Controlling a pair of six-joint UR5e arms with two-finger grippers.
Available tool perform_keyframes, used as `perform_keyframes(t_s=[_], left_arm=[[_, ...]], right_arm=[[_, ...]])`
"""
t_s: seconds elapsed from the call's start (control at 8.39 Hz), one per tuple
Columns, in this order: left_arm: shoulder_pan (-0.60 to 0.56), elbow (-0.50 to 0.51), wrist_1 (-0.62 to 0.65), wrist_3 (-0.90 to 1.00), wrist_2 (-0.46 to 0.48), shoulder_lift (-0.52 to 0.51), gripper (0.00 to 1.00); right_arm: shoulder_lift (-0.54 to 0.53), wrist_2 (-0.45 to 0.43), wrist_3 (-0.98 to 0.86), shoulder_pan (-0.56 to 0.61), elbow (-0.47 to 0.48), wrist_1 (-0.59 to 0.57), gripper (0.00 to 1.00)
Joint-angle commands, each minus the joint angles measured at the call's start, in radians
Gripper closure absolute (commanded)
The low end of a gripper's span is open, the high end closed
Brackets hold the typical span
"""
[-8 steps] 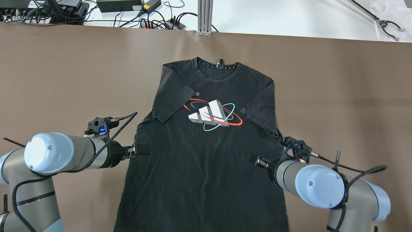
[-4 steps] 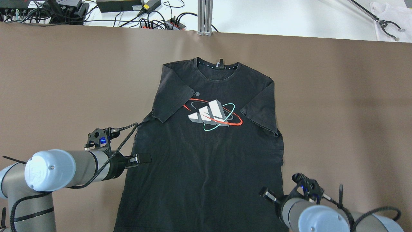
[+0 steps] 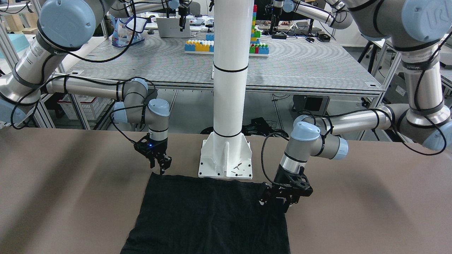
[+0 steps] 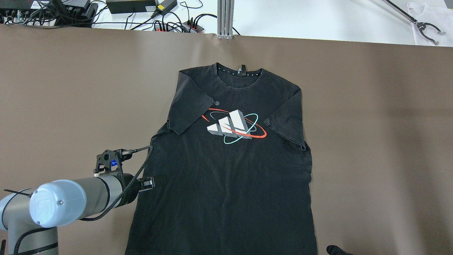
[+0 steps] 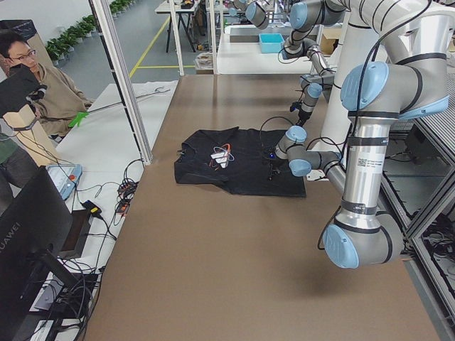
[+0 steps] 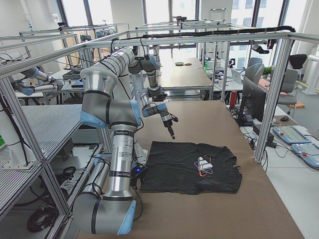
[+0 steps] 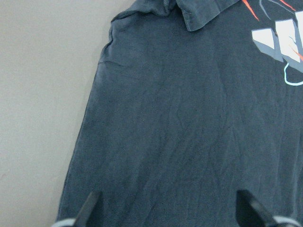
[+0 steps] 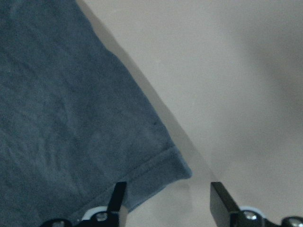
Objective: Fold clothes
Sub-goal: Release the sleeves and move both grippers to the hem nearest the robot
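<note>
The brown-covered table (image 4: 70,88) carries one black T-shirt (image 4: 226,184), spread flat with its collar away from the robot and its hem toward it. Its two short sleeves (image 4: 187,106) are lapped in over the body. One logo (image 4: 233,127), three white bars ringed in red and teal, sits on the chest. Two grippers hover at it. The left gripper (image 4: 155,181), fingers wide apart, is over the shirt's left side edge. The right gripper (image 8: 168,189), fingers also apart, is at the right hem corner, holding nothing.
</note>
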Motion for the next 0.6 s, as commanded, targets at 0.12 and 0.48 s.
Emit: perform_keyframes(t_s=[0.12, 0.48], left_arm=[[0.006, -0.009, 0.069, 0.0, 0.006, -0.029, 0.0], [0.006, -0.009, 0.07, 0.0, 0.007, -0.028, 0.0]], right_arm=[[-0.014, -0.009, -0.015, -0.002, -0.005, -0.002, 0.42], [-0.02, -0.011, -0.023, 0.006, -0.008, -0.007, 0.48]])
